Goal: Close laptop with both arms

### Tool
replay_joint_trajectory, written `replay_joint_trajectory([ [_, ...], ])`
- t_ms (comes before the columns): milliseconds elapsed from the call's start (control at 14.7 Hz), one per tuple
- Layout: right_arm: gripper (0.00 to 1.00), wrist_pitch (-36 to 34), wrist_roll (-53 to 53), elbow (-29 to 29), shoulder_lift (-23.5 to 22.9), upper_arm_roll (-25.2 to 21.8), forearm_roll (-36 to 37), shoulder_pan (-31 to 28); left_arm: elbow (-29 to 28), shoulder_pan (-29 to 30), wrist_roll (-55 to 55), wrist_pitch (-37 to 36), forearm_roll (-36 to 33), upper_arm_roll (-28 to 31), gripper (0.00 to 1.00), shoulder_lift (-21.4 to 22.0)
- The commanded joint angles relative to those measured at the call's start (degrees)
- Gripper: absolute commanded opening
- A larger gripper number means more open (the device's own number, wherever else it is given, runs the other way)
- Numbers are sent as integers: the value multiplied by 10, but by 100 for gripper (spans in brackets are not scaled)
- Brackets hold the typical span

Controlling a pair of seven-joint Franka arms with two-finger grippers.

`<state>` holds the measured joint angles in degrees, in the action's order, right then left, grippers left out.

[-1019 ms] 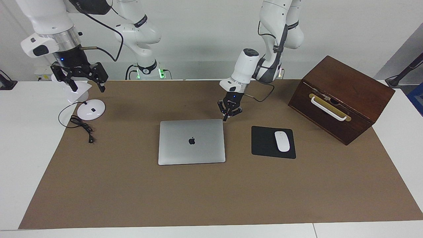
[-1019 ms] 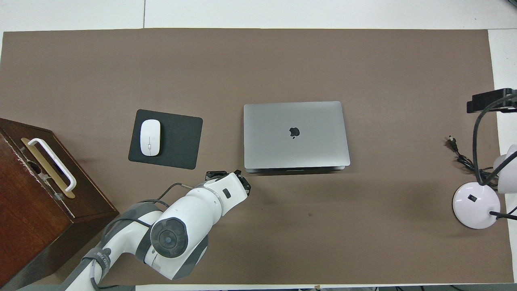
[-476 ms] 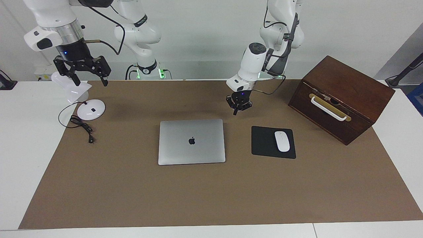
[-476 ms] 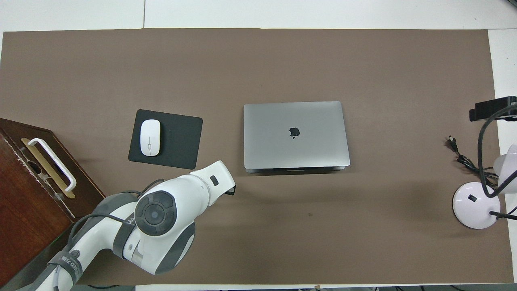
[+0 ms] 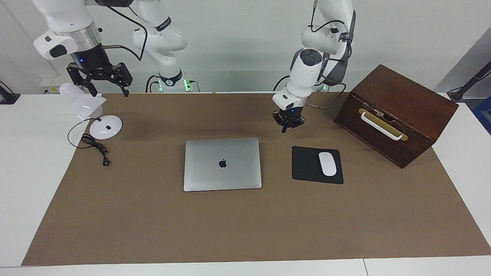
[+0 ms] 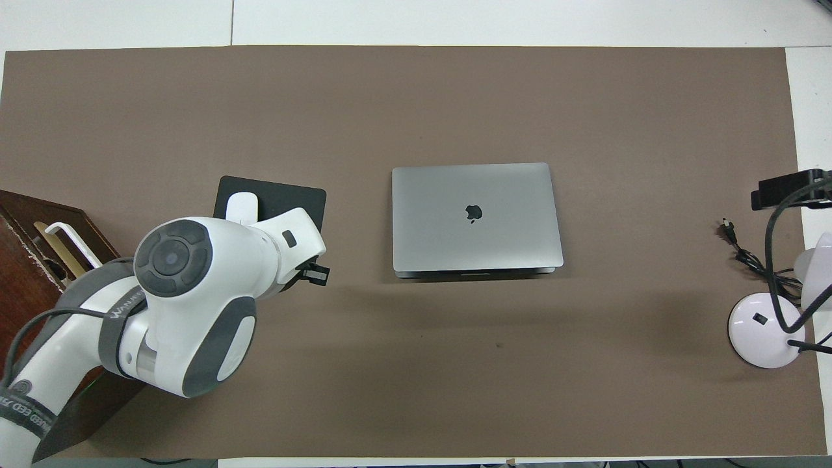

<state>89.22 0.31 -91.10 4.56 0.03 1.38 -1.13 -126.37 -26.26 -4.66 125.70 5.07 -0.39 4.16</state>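
The silver-grey laptop [image 5: 222, 164] lies shut and flat on the brown mat, apple logo up; it also shows in the overhead view [image 6: 476, 216]. My left gripper [image 5: 286, 126] is shut and empty. It hangs over the mat by the mouse pad's corner, apart from the laptop, and its tip shows in the overhead view [image 6: 316, 274]. My right gripper [image 5: 107, 90] is open and empty, raised over the desk lamp at the right arm's end of the table. Only a black part of it [image 6: 790, 187] shows in the overhead view.
A black mouse pad [image 5: 307, 165] with a white mouse [image 5: 327, 163] lies beside the laptop. A brown wooden box [image 5: 397, 113] with a white handle stands at the left arm's end. A white desk lamp [image 5: 105, 127] and its cable [image 5: 94, 145] sit at the right arm's end.
My left gripper has lifted off the laptop's corner and moved toward the left arm's end. My right gripper has risen a little. The laptop has stayed shut and still.
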Motion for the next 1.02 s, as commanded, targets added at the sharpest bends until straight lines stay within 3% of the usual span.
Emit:
replay_joint_trajectory([
  [0, 100, -3, -18, -11, 10, 1, 5, -9, 17, 34, 19, -39, 4, -2, 0, 18],
  [476, 100, -4, -23, -44, 19, -5, 5, -14, 31, 153, 84, -116, -5, -2, 0, 95],
  [612, 100, -7, -36, -44, 20, -6, 4, -15, 53, 176, 95, -143, -47, -3, 0, 99],
  [680, 100, -7, -38, -44, 19, -8, 4, -15, 61, 182, 95, -155, -50, -2, 21, 100],
  [748, 100, -9, -38, -44, 19, -8, 3, -15, 70, 197, 94, -160, -50, -2, 68, 102],
  [816, 100, -9, -38, -44, 20, -9, 2, -15, 78, 209, 95, -160, -50, -2, 100, 105],
  [951, 100, -8, -38, -44, 19, -10, -1, -19, 96, 226, 98, -161, -50, -2, 100, 104],
])
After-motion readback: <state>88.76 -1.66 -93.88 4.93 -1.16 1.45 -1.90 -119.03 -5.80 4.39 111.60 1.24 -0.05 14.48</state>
